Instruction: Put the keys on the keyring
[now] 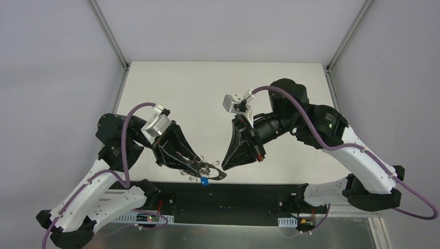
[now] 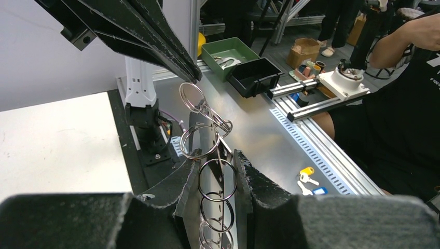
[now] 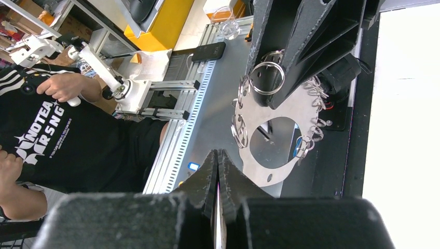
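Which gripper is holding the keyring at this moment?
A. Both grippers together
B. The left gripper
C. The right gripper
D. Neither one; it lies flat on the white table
B: in the top view and the left wrist view, the left gripper is closed on the keyring and holds it up off the table, while the right gripper is shut with its tips beside the ring.

Keyring [image 3: 262, 171]: bright, smooth, reflective metal. Left gripper [image 2: 215, 171]: matt black, rough-grained, plastic in look. Worktop [image 1: 207, 93]: matt white, smooth. Blue key [image 1: 205, 181]: plastic head.
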Tool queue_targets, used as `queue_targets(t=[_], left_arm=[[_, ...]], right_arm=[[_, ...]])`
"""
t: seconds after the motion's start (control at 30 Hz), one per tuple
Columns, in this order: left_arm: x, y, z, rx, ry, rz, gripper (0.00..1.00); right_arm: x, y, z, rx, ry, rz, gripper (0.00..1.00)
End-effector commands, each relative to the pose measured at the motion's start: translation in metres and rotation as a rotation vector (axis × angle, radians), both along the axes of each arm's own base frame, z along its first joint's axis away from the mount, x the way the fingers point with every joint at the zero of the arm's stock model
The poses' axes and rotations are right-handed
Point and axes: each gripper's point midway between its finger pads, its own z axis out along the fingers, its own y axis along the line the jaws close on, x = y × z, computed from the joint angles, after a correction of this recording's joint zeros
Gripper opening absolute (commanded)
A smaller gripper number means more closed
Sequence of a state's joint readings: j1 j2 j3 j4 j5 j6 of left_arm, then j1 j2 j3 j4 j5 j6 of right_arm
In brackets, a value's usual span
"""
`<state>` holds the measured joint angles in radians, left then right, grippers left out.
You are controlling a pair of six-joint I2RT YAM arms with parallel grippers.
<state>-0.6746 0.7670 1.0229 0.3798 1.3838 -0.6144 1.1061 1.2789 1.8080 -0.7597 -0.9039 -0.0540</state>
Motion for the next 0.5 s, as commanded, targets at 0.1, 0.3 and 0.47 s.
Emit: queue_targets(t=[0.1,0.3,0.47], left_arm=[[-0.009,0.006,0.013,-0.036,-0.066,-0.025,0.0],[-0.01,0.007,0.013,-0.032,-0.065,-0.028,0.0],[-0.01,0.006,0.012,-0.033,-0.067,-0.027,0.0]], right_arm=[[-0.001,-0.002,0.009,0.065,-0.054,0.013,0.0],[0.009,-0.014,0.015,0.133,-0.141,-0.102,0.22],[0.017,-0.012,0.019,0.198,-0.141,-0.18,0.41]])
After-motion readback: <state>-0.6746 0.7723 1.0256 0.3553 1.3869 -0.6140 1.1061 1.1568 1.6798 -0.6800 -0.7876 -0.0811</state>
